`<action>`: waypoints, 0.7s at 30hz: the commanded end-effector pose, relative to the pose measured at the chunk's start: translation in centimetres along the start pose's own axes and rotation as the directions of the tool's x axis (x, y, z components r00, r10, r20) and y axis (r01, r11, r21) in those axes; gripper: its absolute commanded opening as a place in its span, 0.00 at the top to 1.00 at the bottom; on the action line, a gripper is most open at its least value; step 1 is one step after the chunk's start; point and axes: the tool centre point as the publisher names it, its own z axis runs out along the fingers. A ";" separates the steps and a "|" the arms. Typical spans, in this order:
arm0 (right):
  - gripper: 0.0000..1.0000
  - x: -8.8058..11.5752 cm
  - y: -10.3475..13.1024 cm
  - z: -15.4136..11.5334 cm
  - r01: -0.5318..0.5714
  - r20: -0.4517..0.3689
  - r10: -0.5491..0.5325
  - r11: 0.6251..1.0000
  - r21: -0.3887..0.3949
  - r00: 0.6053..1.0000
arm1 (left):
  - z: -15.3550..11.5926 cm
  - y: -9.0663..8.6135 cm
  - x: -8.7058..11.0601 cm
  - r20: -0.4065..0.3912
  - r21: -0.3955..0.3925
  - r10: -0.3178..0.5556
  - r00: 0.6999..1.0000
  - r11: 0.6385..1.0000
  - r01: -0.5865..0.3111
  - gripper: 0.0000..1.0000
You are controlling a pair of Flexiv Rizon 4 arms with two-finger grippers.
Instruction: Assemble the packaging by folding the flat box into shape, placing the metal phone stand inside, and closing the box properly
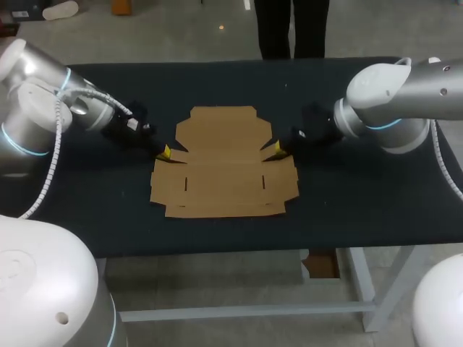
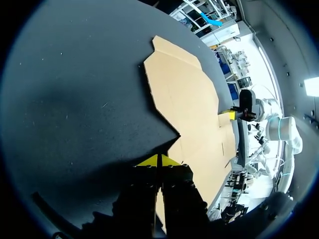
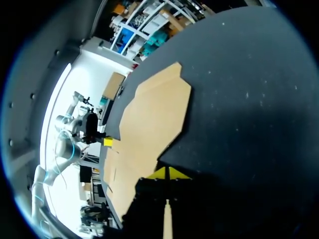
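Box (image 1: 223,163) flat | left pincer (image 1: 165,152) closed, at edge | right pincer (image 1: 277,150) likewise

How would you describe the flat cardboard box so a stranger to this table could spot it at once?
Find the dark table and look at its middle. The flat box lies there unfolded, a tan cardboard sheet with notched sides, the left gripper at one notch and the right gripper at the other. Nothing else on the table is tan.
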 end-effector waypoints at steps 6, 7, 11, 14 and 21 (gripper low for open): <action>1.00 0.4 0.1 -0.2 0.015 0.002 -0.015 1.000 -0.008 1.000 | -0.1 0.4 1.2 0.021 0.000 0.020 1.000 1.000 -0.020 1.00; 1.00 0.4 0.1 -0.2 0.014 0.002 -0.014 1.000 -0.008 1.000 | -0.1 0.5 1.2 0.022 -0.001 0.021 1.000 1.000 -0.021 1.00; 1.00 0.5 0.0 -0.2 0.017 0.002 -0.017 1.000 -0.005 1.000 | 0.0 0.5 1.4 0.020 -0.003 0.026 0.999 1.000 -0.026 1.00; 1.00 0.7 0.0 -0.2 0.022 0.002 -0.022 1.000 -0.005 1.000 | 0.1 0.5 1.7 0.020 -0.004 0.031 0.999 1.000 -0.031 1.00; 1.00 1.3 0.2 0.0 0.034 0.012 -0.034 0.999 -0.006 0.999 | 0.3 0.5 2.2 0.054 0.005 0.034 0.998 0.999 -0.034 1.00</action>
